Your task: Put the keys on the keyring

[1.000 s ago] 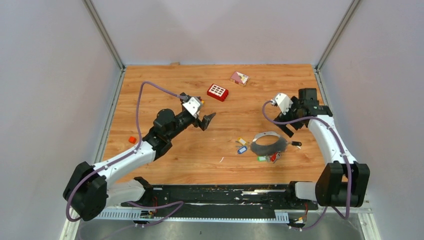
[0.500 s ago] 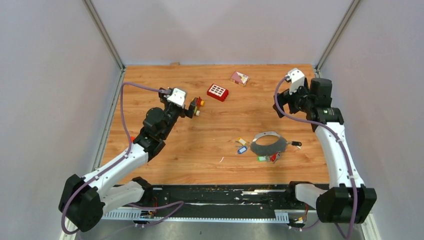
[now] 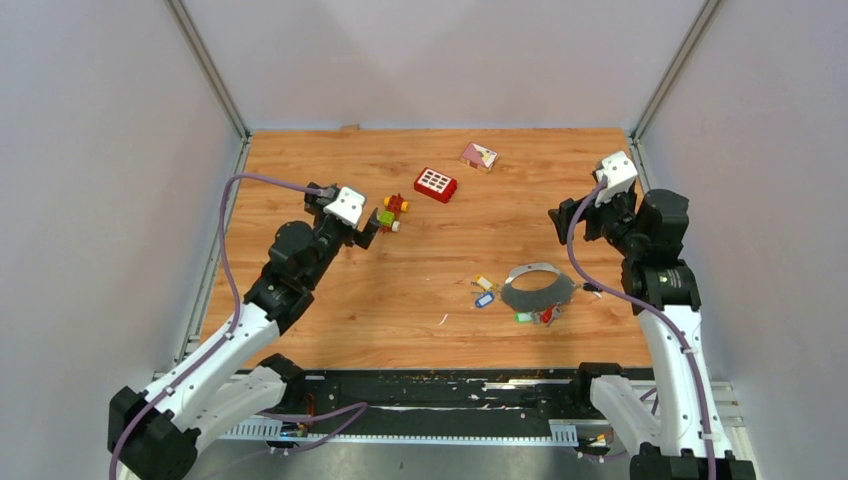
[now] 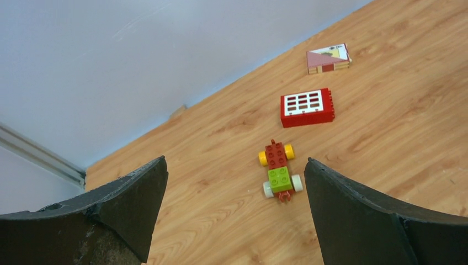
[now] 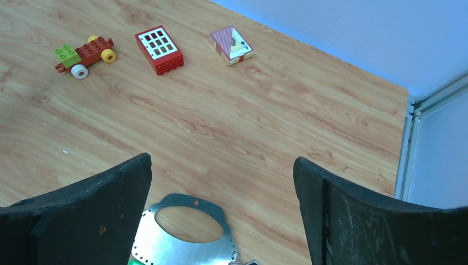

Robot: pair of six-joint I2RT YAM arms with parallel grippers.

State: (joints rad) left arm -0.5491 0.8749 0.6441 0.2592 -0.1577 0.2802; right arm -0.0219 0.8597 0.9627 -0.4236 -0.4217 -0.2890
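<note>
The keyring (image 3: 540, 293) is a grey metal hoop lying flat on the wooden table, right of centre. Tiny keys with yellow (image 3: 484, 283), blue (image 3: 484, 299), green (image 3: 523, 318) and red (image 3: 546, 316) tags lie round its left and near edge. My right gripper (image 3: 572, 225) is open and empty, raised above and beyond the ring; in the right wrist view (image 5: 222, 159) the ring (image 5: 171, 245) shows low between the fingers. My left gripper (image 3: 365, 234) is open and empty, far left of the ring; its wrist view (image 4: 236, 161) shows no ring or keys.
A red-yellow-green block toy (image 3: 392, 212) lies just beyond my left gripper and also shows in the left wrist view (image 4: 280, 170). A red brick with white squares (image 3: 436, 184) and a small pink-roofed block (image 3: 479, 155) lie farther back. Grey walls close in the table.
Both arms have drawn back and risen. The left gripper moved left and uncovered the block toy. The right gripper moved up, away from the ring. Ring and keys have not moved.
</note>
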